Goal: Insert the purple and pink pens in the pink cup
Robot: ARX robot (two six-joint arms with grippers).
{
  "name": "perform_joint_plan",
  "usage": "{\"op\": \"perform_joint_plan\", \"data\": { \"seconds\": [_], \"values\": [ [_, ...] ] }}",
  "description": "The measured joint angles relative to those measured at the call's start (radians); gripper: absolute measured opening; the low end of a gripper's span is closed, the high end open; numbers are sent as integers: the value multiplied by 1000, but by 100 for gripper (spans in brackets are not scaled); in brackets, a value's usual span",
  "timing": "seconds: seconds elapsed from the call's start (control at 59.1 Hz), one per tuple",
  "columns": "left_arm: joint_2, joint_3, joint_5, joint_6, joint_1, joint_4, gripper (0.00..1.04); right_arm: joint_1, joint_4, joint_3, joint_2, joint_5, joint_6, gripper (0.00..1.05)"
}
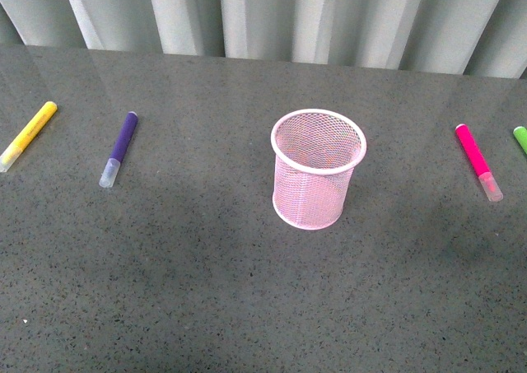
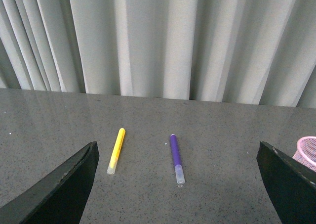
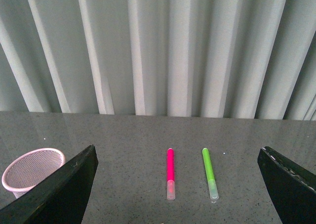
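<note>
The pink cup stands upright and empty at the middle of the dark grey table; it also shows at the edges of both wrist views. A purple pen lies flat on the table left of the cup. A pink pen lies flat right of it. Neither arm shows in the front view. My left gripper is open, facing the purple pen from a distance. My right gripper is open, facing the pink pen from a distance.
A yellow pen lies at the table's far left, beside the purple one. A green pen lies at the far right, beside the pink one. Pale pleated curtains hang behind the table's far edge.
</note>
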Motion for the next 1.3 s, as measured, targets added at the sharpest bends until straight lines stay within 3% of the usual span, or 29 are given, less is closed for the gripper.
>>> {"op": "perform_joint_plan", "data": {
  "seconds": [0.474, 0.541, 0.626, 0.778, 1.049, 1.303],
  "values": [
    [2, 0, -5, -3, 0, -2, 98, 0, 0, 0, 0, 0, 0, 98],
    [131, 92, -142, -143, -51, -233, 98, 0, 0, 0, 0, 0, 0, 98],
    [249, 121, -172, -261, -88, -315, 98, 0, 0, 0, 0, 0, 0, 98],
    [422, 154, -166, -308, -145, -193, 98, 0, 0, 0, 0, 0, 0, 98],
    [994, 428, -32, -248, -128, 109, 98, 0, 0, 0, 0, 0, 0, 98],
    [1453, 768, 66, -146, -124, 74, 98, 0, 0, 0, 0, 0, 0, 98]
  ]
}}
